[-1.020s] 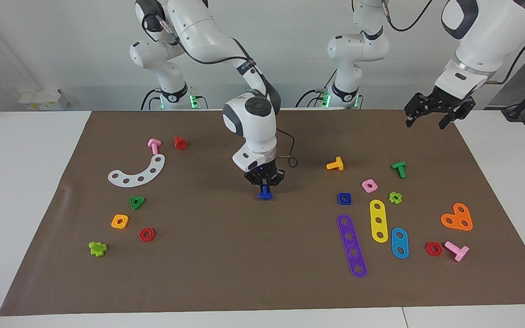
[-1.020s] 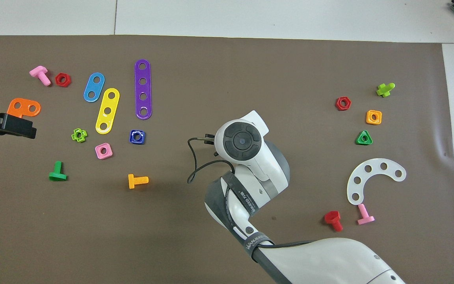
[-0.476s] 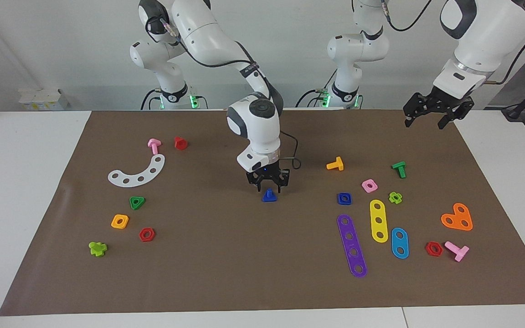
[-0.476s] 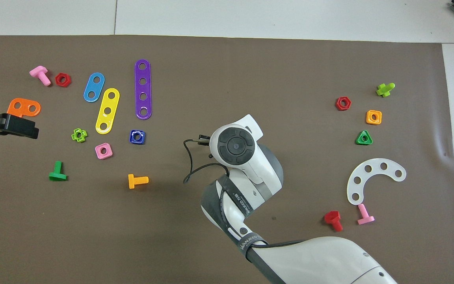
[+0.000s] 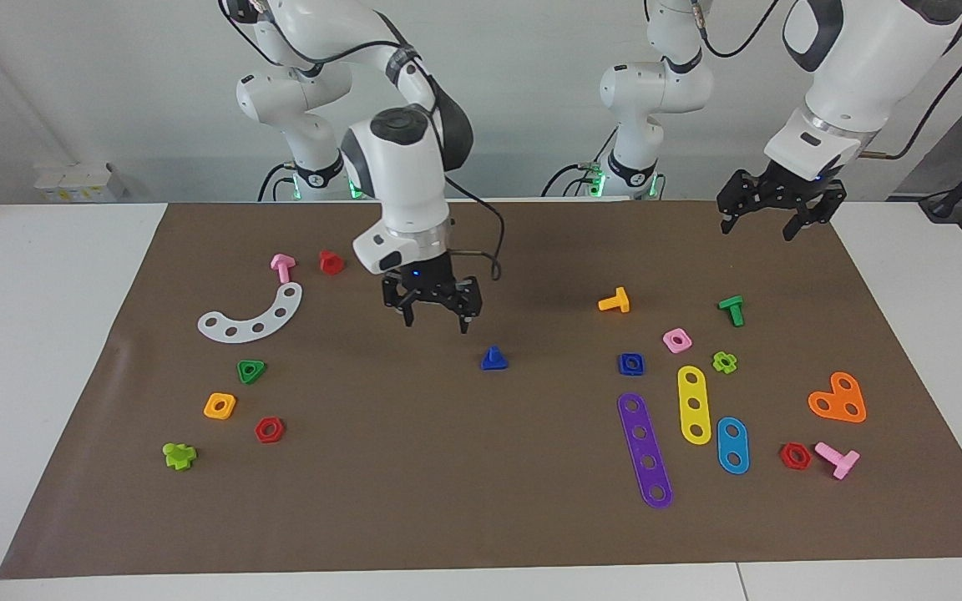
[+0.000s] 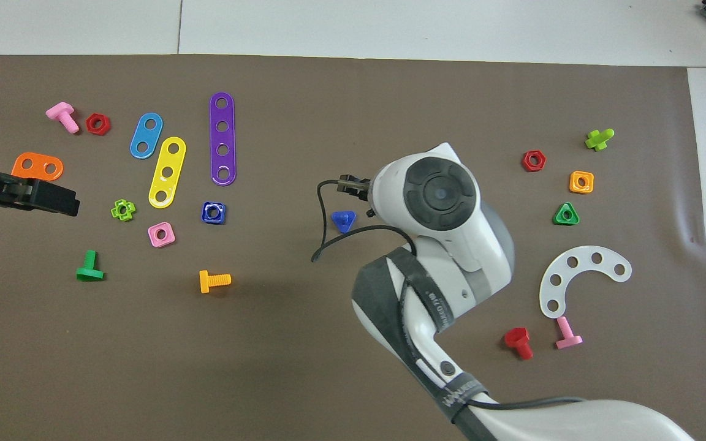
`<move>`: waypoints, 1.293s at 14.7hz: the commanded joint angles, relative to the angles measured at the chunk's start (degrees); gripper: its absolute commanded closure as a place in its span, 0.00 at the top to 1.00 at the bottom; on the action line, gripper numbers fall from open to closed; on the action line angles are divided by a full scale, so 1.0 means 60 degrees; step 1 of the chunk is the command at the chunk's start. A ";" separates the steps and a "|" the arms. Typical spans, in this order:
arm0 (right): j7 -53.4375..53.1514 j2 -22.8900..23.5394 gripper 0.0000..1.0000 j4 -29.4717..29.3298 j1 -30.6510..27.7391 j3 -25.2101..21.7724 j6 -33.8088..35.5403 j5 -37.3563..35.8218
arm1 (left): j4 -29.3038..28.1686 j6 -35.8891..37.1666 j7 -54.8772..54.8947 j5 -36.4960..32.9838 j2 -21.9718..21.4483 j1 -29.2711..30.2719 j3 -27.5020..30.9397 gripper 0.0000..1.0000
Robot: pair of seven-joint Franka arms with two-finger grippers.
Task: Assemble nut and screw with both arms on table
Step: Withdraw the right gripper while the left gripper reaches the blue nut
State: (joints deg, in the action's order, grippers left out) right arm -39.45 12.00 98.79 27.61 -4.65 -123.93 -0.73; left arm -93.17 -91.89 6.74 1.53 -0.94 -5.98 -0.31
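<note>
Both hands — right (image 5: 435,314), left (image 5: 769,219) — empty, spread; several screws (image 5: 493,358), several nuts (image 5: 630,363).

Dark-blue screw (image 5: 493,359); brown mat (image 5: 448,501)

Screw (image 5: 493,358) mid-mat (standing head-down), nut (image 5: 630,363) beside it toward left arm's end

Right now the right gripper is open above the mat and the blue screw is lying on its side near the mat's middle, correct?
Not quite. The right gripper is open above the mat, but the blue screw stands upright on its triangular head, post pointing up, as the facing view shows.
</note>
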 commanded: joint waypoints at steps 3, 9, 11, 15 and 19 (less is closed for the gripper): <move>0.2045 -0.1440 1.00 0.0204 -0.1582 0.0131 0.2192 0.0137 | -0.0293 -0.0738 -0.0288 0.0053 0.0505 -0.0584 0.0110 1.00; 0.4550 -0.2291 1.00 0.0015 -0.3326 0.0101 0.4142 0.0181 | -0.0948 -0.2771 -0.1255 0.0024 0.1636 -0.0849 0.0095 1.00; 0.5268 -0.2496 1.00 0.0014 -0.3824 0.0087 0.4642 0.0181 | -0.1871 -0.3782 -0.1314 0.0024 0.1592 -0.0864 0.0095 1.00; 0.6470 -0.2775 1.00 0.0014 -0.4703 0.0057 0.5273 0.0166 | -0.2094 -0.5014 -0.1855 0.0024 0.2352 -0.1009 0.0095 0.97; 0.6443 -0.2455 1.00 -0.0949 -0.4632 0.0116 0.5697 -0.0199 | -0.2080 -0.6069 -0.2470 0.0010 0.3274 -0.1317 0.0110 0.95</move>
State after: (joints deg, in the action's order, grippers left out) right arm -1.59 -4.19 97.47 -0.19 -4.77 -92.25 -0.90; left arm -105.43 -124.45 -5.77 1.54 15.99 -11.97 -0.50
